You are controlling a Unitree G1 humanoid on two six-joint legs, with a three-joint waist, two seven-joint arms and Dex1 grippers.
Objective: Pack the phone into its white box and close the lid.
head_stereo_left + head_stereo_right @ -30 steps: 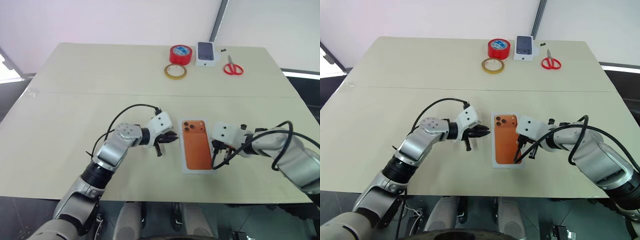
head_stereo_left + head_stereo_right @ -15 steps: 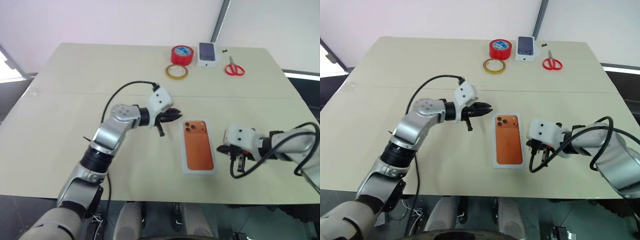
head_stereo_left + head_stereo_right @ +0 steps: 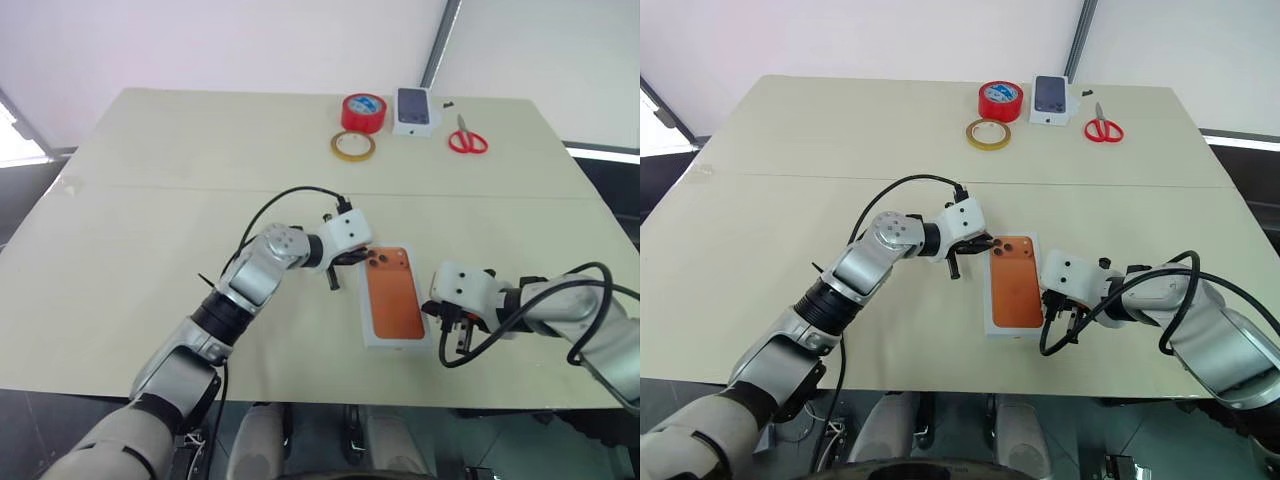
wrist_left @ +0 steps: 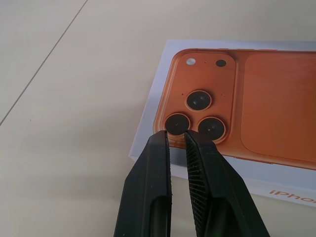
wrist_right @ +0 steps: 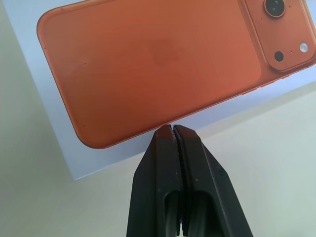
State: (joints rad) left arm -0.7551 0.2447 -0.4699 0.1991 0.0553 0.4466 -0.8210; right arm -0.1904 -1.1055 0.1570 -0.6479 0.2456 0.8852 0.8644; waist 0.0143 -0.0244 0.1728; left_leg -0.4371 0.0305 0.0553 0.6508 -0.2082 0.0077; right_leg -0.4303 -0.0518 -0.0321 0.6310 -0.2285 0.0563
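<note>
I am working on the last part of closing: the lid (image 3: pixel 395 305), with its orange phone print facing up, is lying on the white box on the table (image 3: pixel 150 200), and I judge that it needs to be pressed fully down. The phone itself I cannot see; I suppose it is inside, under the lid.

My left gripper (image 4: pixel 177 134) is empty, with the two fingers nearly together and only a thin gap between them. Its tips are hanging just in front of the printed camera lenses, at the far corner of the lid, and I cannot tell if they are touching the surface. My right gripper (image 5: pixel 171 129) is fully shut, holding nothing. Its tips are sitting at the long edge of the lid, on the side nearer to my right arm, just beside or touching the white border.

To do this step well, I am thinking to press straight down with the left tips on the corner, not sideways, so that the box is not sliding. The right tips should be steadying the opposite edge while I am pressing, and the force should be gentle, because cardboard dents easily.
</note>
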